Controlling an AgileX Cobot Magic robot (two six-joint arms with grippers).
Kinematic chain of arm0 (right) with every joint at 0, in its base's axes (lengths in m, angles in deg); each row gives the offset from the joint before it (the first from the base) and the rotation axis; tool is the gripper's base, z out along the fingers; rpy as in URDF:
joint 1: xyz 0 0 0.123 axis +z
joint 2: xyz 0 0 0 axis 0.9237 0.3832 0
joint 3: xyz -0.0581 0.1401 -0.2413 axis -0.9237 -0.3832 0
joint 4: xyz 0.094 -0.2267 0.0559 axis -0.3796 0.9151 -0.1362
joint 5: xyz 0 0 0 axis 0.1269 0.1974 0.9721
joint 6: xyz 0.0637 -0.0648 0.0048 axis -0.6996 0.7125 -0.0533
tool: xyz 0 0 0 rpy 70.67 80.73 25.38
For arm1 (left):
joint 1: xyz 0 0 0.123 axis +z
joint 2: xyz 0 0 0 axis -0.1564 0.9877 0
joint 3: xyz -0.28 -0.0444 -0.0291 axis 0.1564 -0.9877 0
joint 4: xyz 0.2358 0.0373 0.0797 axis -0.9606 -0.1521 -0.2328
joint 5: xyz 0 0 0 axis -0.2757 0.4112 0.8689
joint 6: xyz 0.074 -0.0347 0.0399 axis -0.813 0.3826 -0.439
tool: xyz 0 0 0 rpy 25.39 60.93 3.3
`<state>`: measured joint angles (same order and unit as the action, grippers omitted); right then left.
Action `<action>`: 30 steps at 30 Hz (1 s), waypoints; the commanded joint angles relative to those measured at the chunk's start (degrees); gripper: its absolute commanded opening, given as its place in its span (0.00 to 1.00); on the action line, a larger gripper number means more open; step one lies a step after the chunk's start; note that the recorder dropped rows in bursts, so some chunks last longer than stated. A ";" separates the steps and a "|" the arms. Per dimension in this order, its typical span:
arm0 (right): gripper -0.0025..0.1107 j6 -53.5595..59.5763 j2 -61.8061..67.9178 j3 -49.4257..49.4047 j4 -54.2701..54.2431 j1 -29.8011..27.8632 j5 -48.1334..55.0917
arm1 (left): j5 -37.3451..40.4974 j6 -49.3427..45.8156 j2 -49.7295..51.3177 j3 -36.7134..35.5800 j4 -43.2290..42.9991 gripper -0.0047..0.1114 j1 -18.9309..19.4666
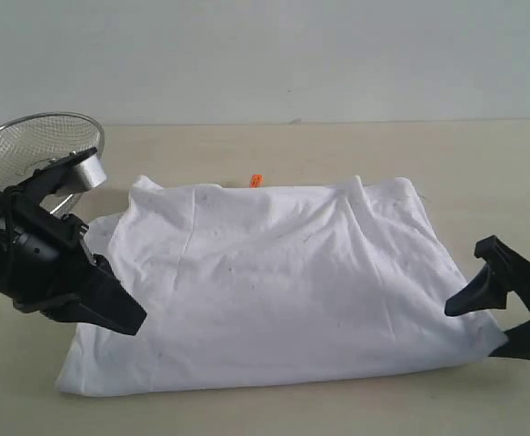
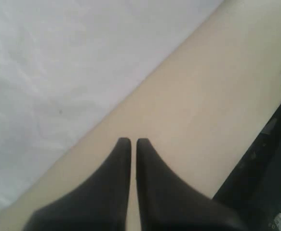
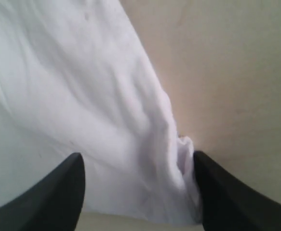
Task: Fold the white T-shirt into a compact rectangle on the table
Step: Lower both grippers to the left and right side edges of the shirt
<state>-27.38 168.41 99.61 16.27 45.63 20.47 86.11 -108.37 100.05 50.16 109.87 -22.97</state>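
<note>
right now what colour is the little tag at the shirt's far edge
Orange tag, clearest in the exterior view.

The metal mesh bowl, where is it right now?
In the exterior view the mesh bowl sits at the far left of the table, behind the left arm, just beyond the white T-shirt.

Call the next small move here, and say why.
Probably close the right pincer. Its jaws stand open with the bunched edge of the white T-shirt lying between them, so a grip looks ready, though how low it sits I can't tell. The left pincer is shut, empty, over bare table beside the shirt.
</note>
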 commanded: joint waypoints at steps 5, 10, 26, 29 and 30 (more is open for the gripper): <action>0.55 5.78 4.06 -0.09 -4.77 -0.29 -1.51 | -1.21 -0.23 -0.26 -0.16 0.76 0.08 -0.09; 0.48 7.60 5.81 -0.09 -6.44 -0.29 -2.67 | -1.59 -0.23 -0.26 -0.16 0.76 0.08 -0.09; 0.02 11.39 2.49 -0.09 -8.92 -0.29 -3.84 | -3.10 -0.35 -0.26 -0.16 -1.35 0.08 0.04; 0.02 11.65 0.60 -0.09 -9.18 -0.29 -2.99 | -3.74 -0.35 -0.26 -0.16 -1.35 0.08 0.04; 0.02 11.66 0.18 -0.09 -9.02 -0.29 -2.72 | -3.81 -0.35 -0.26 -0.16 -1.35 0.08 0.04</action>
<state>-16.65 170.47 99.78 7.40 45.51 18.21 82.92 -108.37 100.05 50.16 108.61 -22.97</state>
